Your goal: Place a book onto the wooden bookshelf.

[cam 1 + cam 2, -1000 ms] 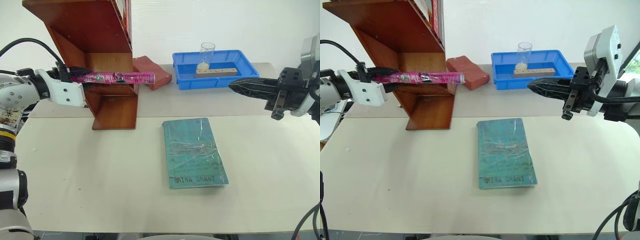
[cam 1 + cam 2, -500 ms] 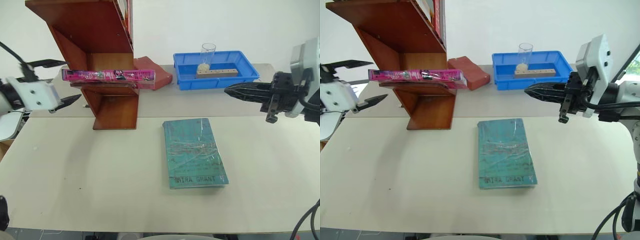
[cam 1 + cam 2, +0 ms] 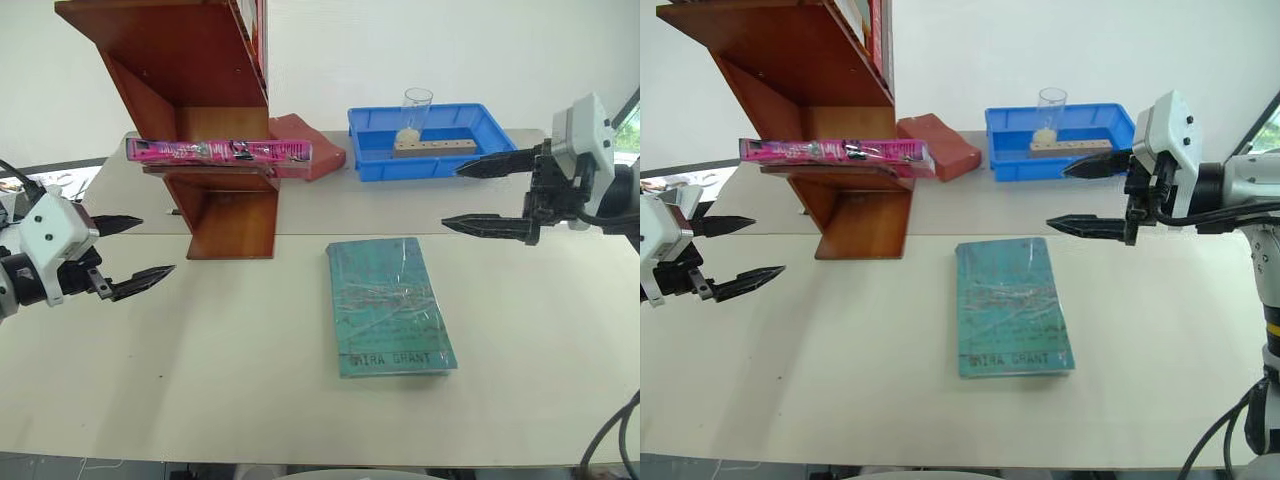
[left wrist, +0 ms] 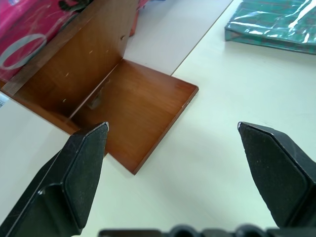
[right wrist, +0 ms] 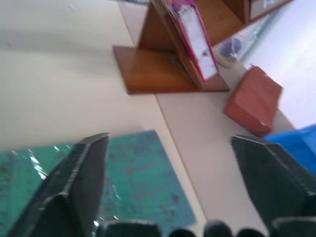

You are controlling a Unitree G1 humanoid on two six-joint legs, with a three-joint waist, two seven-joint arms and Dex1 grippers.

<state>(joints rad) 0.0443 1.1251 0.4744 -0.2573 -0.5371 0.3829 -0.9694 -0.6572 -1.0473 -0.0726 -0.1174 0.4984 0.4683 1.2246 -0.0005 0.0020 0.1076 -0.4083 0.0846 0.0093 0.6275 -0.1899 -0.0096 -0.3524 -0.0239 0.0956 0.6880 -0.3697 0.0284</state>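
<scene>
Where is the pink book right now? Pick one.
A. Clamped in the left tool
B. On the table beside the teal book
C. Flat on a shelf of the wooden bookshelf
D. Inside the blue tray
C. The pink book lies flat on a shelf of the bookshelf, sticking out past its edge; the left tool is open and off to the side of it.

2 books: 1 pink [image 3: 218, 151], 1 teal-green [image 3: 388, 305]; 1 wooden bookshelf [image 3: 190, 75]; 1 blue tray [image 3: 430, 139]; 1 clear cup [image 3: 414, 114]; 1 red brick-like block [image 3: 310, 141]; 1 wood strip w/ holes [image 3: 433, 146]; 2 grippers: left [image 3: 135, 254], right [image 3: 462, 197]
</scene>
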